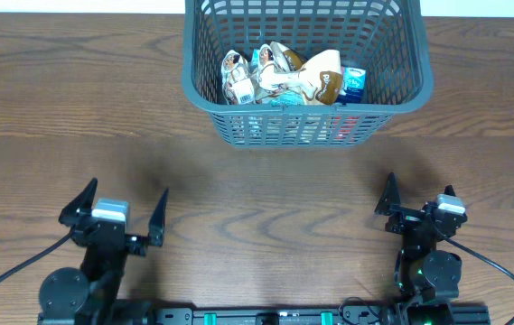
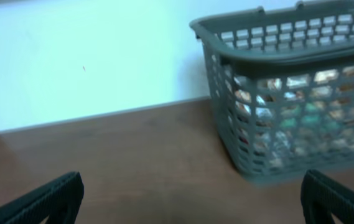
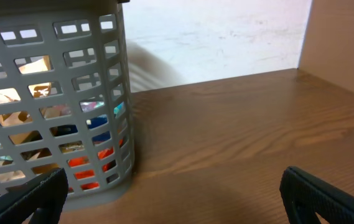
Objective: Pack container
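Container [image 1: 284, 126], overhead: sitting at far side of table [image 1: 67, 99], slightly right of centre, running off top edge of frame. Holding a heap of snack packets [image 1: 284, 77], piled toward front wall. Showing no loose packet out on the table. Finding left gripper [image 1: 128, 187] at near-left and right gripper [image 1: 419, 183] at near-right, both well apart from container, both splayed wide and carrying nothing. Judging step as packing looking done, or idling between picks. Judging next move as calling for a fresh item coming into reach, or simply for holding at rest pose, with nothing here to grab. Trying to read print: spotting a blue-and-white pack [image 1: 354, 83] at right end of pile, plus brown-and-white wrappers, lettering too small to make out.

Left wrist: looking across at container [image 2: 226, 112] ahead-right, standing on the table, blurred. Catching packets only as colour patches through lattice. Framing left gripper [image 2: 192, 186] at both bottom corners, spread wide, gripping nothing. Reading no text.

Right wrist: facing container [image 3: 117, 81] at left, corner closest. Glimpsing red packet [image 3: 89, 165] and blue packet [image 3: 99, 135] low through slots, pale ones higher up. Showing right gripper [image 3: 173, 186] parted far at bottom corners, holding nothing. Getting no brand or label legible.
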Available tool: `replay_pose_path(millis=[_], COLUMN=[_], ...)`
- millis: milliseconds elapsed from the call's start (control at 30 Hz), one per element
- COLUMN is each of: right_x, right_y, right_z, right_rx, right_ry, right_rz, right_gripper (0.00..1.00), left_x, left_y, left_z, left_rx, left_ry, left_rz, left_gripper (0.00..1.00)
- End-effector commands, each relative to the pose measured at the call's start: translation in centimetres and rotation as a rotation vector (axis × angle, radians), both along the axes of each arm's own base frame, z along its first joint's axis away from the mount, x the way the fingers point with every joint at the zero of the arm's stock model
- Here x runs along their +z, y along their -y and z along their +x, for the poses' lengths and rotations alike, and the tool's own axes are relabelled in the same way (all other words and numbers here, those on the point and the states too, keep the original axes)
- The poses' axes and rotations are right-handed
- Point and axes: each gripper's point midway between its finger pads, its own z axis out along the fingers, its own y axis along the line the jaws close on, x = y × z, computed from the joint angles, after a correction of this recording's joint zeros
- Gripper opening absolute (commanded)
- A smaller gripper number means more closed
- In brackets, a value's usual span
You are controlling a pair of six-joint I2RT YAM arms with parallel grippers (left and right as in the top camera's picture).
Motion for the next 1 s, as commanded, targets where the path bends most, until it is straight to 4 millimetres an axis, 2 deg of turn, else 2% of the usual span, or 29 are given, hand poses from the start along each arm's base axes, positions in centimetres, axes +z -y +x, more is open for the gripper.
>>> replay_pose_path(millis=[0,267,600,967], right_x=[0.0,0.0,0.0,0.0], right_y=[0.4,0.4,0.4,0.4], right_z=[-0.1,-0.1,-0.1,-0.1], right_rx=[-0.02,-0.02,-0.02,-0.02], right_ry=[0.005,0.005,0.005,0.005], right_rz=[0.014,0.014,0.014,0.014], right_gripper=[0.99,0.99,0.99,0.99], left_x=[-1.7,-4.9,-8.5,-12.2], left_y=[-1.1,-3.4,-3.5,-3.5], left_z=[1.0,2.5,3.3,3.2], left_rx=[0.064,0.204,0.21,0.217], left_ry=[0.014,0.009,-0.024,-0.058], left_rz=[0.02,0.033,0.037,-0.029], left_gripper=[0.99,0.99,0.99,0.99])
